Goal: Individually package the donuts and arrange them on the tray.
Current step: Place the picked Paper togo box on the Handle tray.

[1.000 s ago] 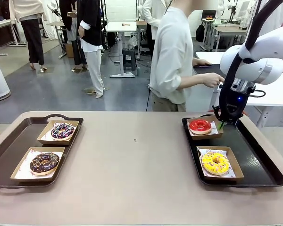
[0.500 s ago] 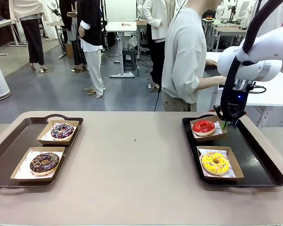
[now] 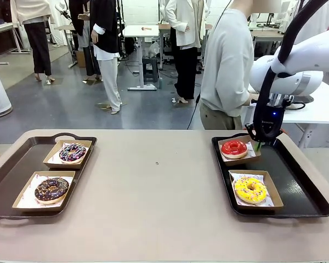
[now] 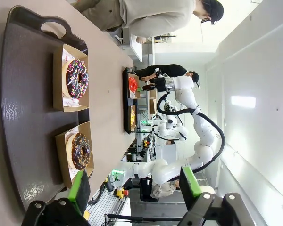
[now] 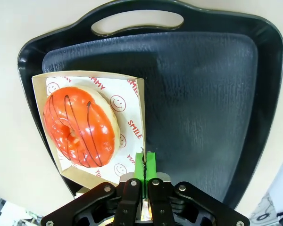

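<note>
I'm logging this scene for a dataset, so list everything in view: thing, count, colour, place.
table: one, beige, across the foreground
left tray: one, black, left end of table
right tray: one, black, right end
chocolate donut: one, brown, boxed, left tray near
purple donut: one, boxed, left tray far
red donut: one, boxed, right tray far
yellow donut: one, boxed, right tray near
people: several, one in pale top, beyond table
left gripper: open, above left tray
right gripper: shut, at red donut's box edge

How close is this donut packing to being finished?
Nearly done, it seems. All four sit in paper-lined boxes on trays: chocolate donut, purple donut, red donut, yellow donut. The right hand, shut, pinches the red donut's cardboard box edge. What's left appears to be placing it.
</note>
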You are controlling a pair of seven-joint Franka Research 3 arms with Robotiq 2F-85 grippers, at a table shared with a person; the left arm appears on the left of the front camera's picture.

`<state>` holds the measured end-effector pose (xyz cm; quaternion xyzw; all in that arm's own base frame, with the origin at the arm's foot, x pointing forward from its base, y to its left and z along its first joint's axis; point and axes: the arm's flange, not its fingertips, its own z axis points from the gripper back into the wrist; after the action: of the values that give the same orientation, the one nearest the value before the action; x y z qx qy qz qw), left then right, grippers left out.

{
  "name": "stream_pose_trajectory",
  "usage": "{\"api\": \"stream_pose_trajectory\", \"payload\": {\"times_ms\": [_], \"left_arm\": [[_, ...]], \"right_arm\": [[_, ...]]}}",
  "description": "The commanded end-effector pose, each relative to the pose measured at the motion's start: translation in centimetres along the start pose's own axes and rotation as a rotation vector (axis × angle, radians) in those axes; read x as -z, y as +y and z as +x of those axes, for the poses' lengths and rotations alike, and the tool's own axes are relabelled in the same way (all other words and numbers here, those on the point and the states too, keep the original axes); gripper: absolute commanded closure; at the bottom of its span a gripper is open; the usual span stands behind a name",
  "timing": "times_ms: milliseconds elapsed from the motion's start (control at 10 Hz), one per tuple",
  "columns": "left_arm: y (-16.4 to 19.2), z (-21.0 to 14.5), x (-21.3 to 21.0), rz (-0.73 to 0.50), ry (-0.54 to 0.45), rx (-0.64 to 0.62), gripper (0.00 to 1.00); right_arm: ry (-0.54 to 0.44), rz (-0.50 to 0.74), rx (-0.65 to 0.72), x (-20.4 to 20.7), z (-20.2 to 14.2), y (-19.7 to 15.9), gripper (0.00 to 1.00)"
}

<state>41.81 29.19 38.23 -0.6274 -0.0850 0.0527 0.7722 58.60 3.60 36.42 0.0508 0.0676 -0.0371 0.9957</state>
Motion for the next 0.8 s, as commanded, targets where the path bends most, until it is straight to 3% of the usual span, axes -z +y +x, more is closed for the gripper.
{"api": "stream_pose_trajectory", "payload": {"times_ms": [0, 200, 300, 400, 500, 700], "left_arm": [[-0.16, -0.12, -0.04, -0.002, -0.004, 0.002, 0.0], [-0.16, -0.12, -0.04, -0.002, -0.004, 0.002, 0.0], [-0.16, -0.12, -0.04, -0.002, -0.004, 0.002, 0.0], [-0.16, -0.12, -0.04, -0.002, -0.004, 0.002, 0.0], [-0.16, -0.12, -0.04, -0.002, -0.004, 0.002, 0.0], [-0.16, -0.12, -0.04, -0.002, -0.004, 0.002, 0.0]], "right_arm": [[0.01, -0.021, 0.019, -0.4, 0.72, 0.6, 0.99], [0.014, -0.013, 0.012, -0.27, 0.86, 0.65, 0.99], [0.019, -0.001, 0.009, -0.22, 0.87, 0.67, 0.42], [0.021, 0.006, 0.01, -0.23, 0.89, 0.68, 0.4], [0.023, 0.011, 0.011, -0.2, 0.89, 0.67, 0.0], [0.02, 0.018, 0.008, -0.26, 0.81, 0.8, 0.0]]}}
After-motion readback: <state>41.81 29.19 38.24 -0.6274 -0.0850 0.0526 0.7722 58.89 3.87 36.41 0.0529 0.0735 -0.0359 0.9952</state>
